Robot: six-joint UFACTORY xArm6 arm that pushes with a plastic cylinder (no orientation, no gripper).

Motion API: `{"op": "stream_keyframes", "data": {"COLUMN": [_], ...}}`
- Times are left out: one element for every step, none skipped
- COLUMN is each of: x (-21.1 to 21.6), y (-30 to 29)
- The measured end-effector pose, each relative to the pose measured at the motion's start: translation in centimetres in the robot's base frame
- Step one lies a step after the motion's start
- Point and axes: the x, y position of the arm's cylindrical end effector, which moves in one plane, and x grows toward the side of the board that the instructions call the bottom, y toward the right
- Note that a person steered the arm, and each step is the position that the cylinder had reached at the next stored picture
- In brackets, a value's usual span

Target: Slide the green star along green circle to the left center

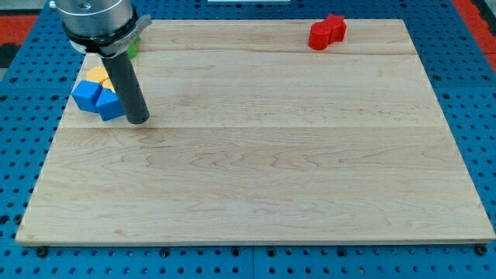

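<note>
Green star: can't confirm it. Only a sliver of green block [133, 49] shows at the view's top left, tucked behind the rod and its housing; shape unreadable, so star or circle I can't say. No second green piece visible.

No claw on this rig, so nothing to open or close, just the dark rod. My tip [138, 120] sits on the wooden board [263, 170], touching or just beside the right side of a blue block [97, 98]. A yellow block [98, 74] sits just above the blue, partly hidden. Red block [327, 32] is well apart, top right.

Judgement: the tip is below the green, on the wrong side for the push. Left centre is just below the blue/yellow cluster, so I'd come round above the green and push down-left slowly, skirting blue and yellow. Main risk: dragging them along.
</note>
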Motion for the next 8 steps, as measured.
{"op": "stream_keyframes", "data": {"x": [0.0,0.0,0.0,0.0,0.0,0.0,0.0,0.0], "y": [0.9,2.1,3.0,3.7,4.4,5.1,5.8,6.4]}}
